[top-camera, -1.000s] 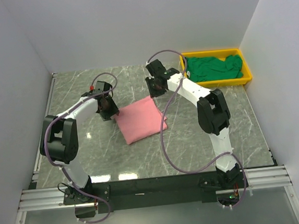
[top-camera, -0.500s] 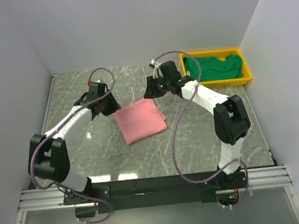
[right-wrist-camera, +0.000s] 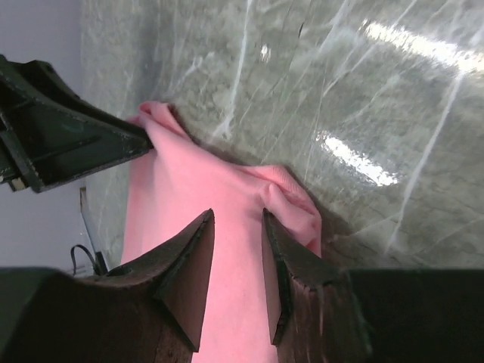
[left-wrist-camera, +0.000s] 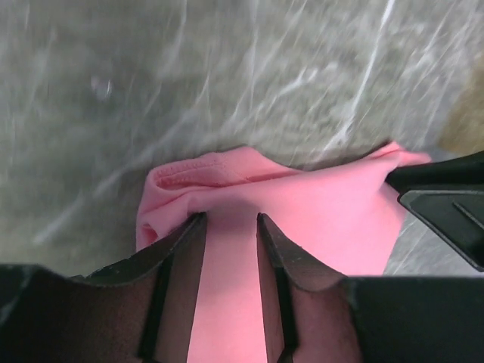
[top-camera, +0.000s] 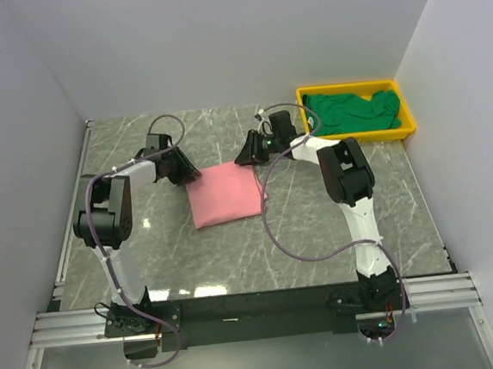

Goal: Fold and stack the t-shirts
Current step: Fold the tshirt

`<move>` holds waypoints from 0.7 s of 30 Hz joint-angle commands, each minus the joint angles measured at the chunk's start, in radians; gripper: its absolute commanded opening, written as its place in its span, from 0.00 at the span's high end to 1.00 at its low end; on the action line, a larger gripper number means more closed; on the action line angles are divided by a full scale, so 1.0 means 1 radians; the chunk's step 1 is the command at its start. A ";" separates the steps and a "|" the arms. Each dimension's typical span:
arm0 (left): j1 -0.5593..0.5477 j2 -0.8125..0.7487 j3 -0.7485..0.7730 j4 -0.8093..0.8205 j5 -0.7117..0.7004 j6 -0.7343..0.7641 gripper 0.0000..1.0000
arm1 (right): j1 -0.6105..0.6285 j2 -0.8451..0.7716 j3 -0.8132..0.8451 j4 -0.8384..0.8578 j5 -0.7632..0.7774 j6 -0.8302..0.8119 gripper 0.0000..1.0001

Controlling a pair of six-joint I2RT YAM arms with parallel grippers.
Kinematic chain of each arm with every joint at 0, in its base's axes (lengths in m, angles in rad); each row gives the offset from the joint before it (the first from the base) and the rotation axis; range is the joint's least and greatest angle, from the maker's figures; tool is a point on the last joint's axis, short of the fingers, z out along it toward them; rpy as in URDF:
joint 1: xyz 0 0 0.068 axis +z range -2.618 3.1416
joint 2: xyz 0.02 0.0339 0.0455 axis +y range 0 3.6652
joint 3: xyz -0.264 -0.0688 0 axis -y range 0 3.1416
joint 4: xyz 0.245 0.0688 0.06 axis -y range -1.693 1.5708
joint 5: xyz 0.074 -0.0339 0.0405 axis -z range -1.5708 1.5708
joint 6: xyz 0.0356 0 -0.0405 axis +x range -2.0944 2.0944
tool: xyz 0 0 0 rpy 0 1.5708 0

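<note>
The pink t-shirt lies folded into a rough square in the middle of the table. My left gripper rests low at its far left corner. In the left wrist view the jaws stand apart over flat pink cloth, with nothing pinched between them. My right gripper is at the far right corner, and its jaws are likewise open over the pink cloth beside a bunched hem. The dark green t-shirt lies crumpled in the yellow tray.
The yellow tray stands at the back right against the wall. White walls close in the table at the left, back and right. A metal rail with both arm bases runs along the near edge. Each wrist view shows the other gripper's black finger across the shirt.
Both grippers have dropped onto the pink shirt's far corners. The shirt has turned from a tilted lie to a squarer one and its near edge has shifted slightly left.
</note>
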 commanded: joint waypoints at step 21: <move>-0.138 -0.601 -0.427 -0.039 0.006 -0.028 0.64 | 0.237 -0.524 -0.604 0.497 -0.060 0.353 0.68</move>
